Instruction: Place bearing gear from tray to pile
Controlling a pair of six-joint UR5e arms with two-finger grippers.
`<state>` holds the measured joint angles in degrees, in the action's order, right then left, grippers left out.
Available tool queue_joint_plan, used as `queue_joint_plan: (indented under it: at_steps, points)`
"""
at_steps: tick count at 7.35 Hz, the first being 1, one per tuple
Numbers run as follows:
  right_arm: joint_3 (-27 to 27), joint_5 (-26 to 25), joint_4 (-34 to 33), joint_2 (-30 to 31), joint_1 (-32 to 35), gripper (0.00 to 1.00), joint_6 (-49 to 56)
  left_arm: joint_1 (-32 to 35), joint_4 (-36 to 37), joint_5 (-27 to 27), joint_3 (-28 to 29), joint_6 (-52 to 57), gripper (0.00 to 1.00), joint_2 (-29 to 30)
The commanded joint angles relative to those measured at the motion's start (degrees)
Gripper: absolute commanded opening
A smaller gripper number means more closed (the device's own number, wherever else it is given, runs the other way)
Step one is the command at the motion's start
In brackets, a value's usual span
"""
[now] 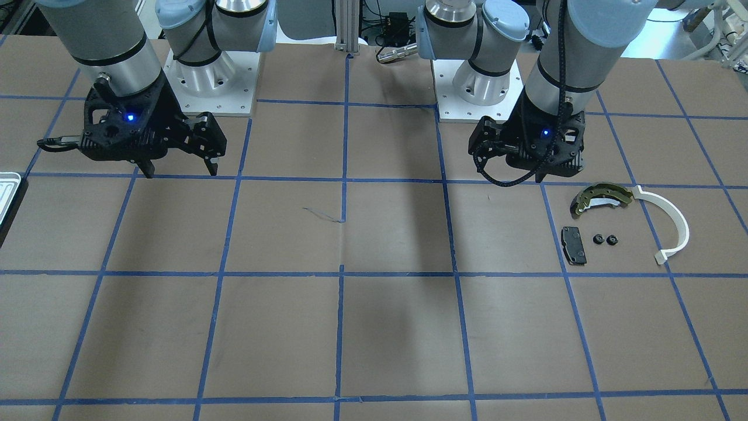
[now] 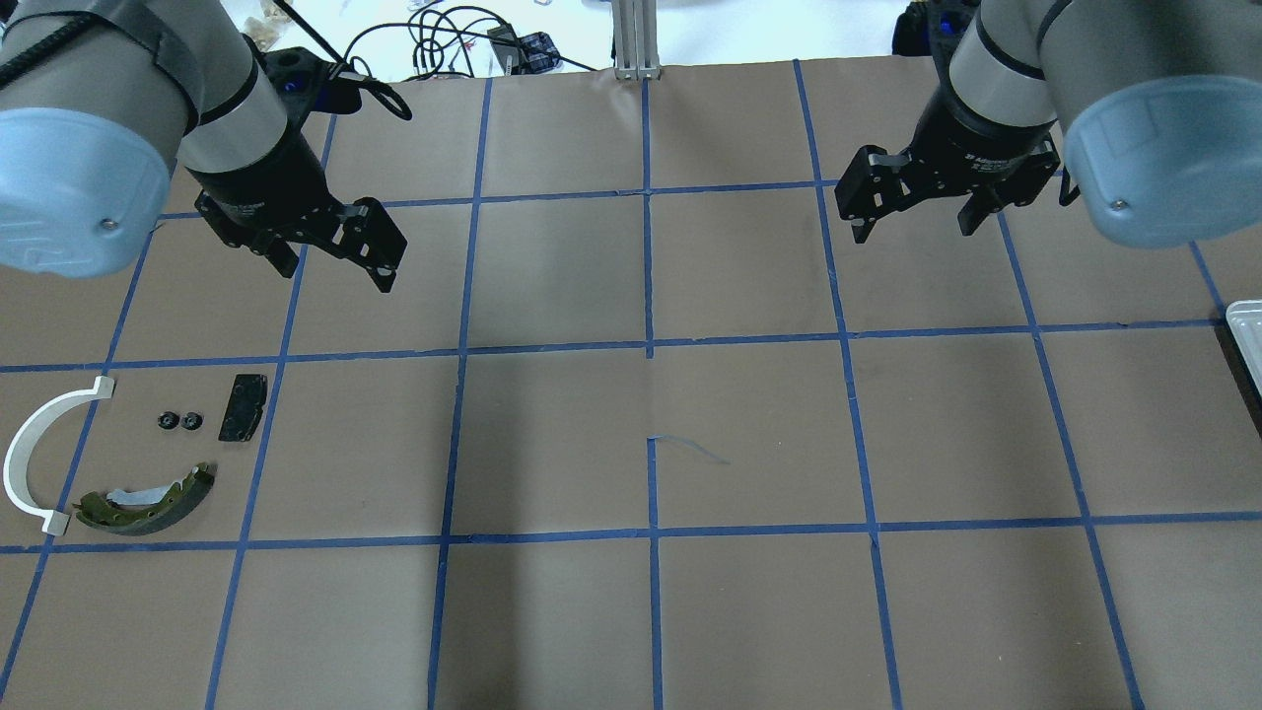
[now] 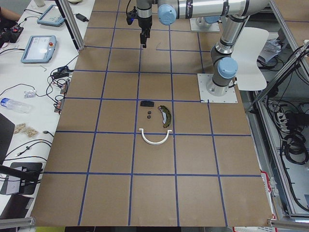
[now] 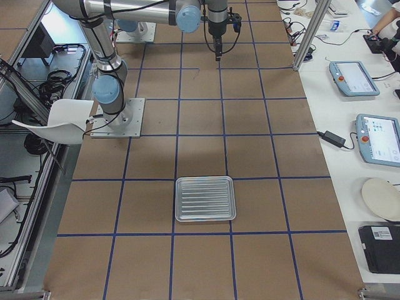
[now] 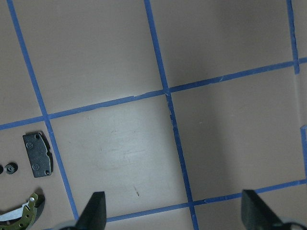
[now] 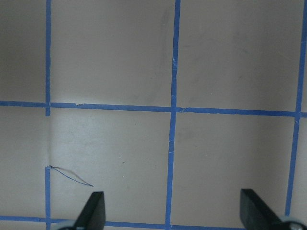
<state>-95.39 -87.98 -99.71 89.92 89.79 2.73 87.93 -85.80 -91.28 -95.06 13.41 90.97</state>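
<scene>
Probably light, rigid and slippery, the bearing gear (image 1: 605,239): two tiny black nut-like knobs, best pinched across one knob's sides. Lying in the pile (image 2: 128,520), between flat black pad (image 1: 573,245) and white plastic arc (image 1: 678,225), well apart from the ridged metal tray (image 4: 205,179). Hanging wide open and empty: left gripper (image 2: 335,276), right gripper (image 2: 914,233).

Four fixed overviews, two downward wrist close-ups.

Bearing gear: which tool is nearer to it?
Left. The left tool hovers open close by the bearing gear; the right tool hovers open across the table, toward the tray.
</scene>
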Motion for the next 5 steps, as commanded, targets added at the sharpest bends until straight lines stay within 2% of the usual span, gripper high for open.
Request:
queue_joint_plan:
  at_steps: [1, 5]
  points:
    - [0.5, -0.4, -0.3, -0.3, -0.5, 1.00, 0.1, -1.6, -0.1, 0.1, -0.2, 0.0, 1.00, -0.1]
    - [-0.5, -0.2, 0.4, -0.9, -1.5, 1.00, 0.1, -1.4, 0.0, -0.1, -1.0, 0.0, 1.00, -0.1]
